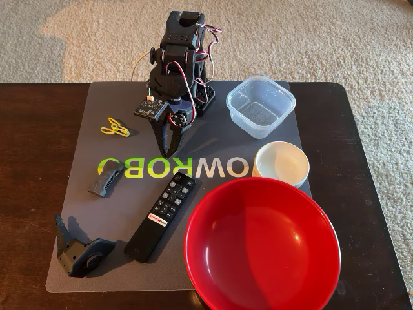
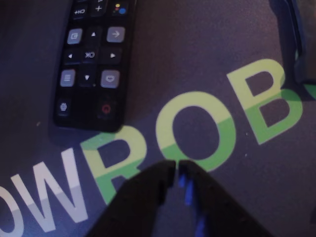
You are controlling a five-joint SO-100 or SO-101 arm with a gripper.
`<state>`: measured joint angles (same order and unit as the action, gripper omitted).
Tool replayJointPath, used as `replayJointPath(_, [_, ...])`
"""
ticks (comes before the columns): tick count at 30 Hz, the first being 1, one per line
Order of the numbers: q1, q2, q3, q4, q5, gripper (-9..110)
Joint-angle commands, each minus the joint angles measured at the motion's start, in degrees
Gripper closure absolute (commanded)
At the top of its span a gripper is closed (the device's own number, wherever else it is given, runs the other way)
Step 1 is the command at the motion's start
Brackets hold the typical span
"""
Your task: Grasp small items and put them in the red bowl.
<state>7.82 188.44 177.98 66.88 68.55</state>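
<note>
In the fixed view, the black two-finger gripper (image 1: 169, 150) points down at the grey mat (image 1: 77, 258) near the frame's centre, its tip over the printed lettering. In the wrist view the gripper (image 2: 177, 170) enters from the bottom edge with its fingertips pressed narrowly together, holding nothing.

The large glossy red round bowl (image 1: 261, 244) fills the lower right of the fixed view. Just above it sits a small white round bowl (image 1: 281, 163), and above that a clear square plastic tub (image 1: 260, 105). A slim black remote (image 1: 161, 216) lies diagonally at lower centre; in the wrist view its end (image 2: 91, 64) is at upper left. Two dark grey plastic parts lie at left, one (image 1: 105, 178) by the lettering, one (image 1: 80, 252) at the mat's lower-left corner. A small yellow clip-like item (image 1: 115, 126) rests at upper left.
</note>
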Motion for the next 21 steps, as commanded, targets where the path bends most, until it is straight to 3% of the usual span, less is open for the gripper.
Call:
replayJointPath(1, [0.00,0.18,0.62,0.18,0.35,101])
replayJointPath(12, [-1.85,0.18,0.62,0.09,0.44,101])
replayJointPath(15, [-2.72,0.26,0.62,-0.44,13.80,101])
replayJointPath(21, [-2.81,0.26,0.09,-1.76,10.28,100])
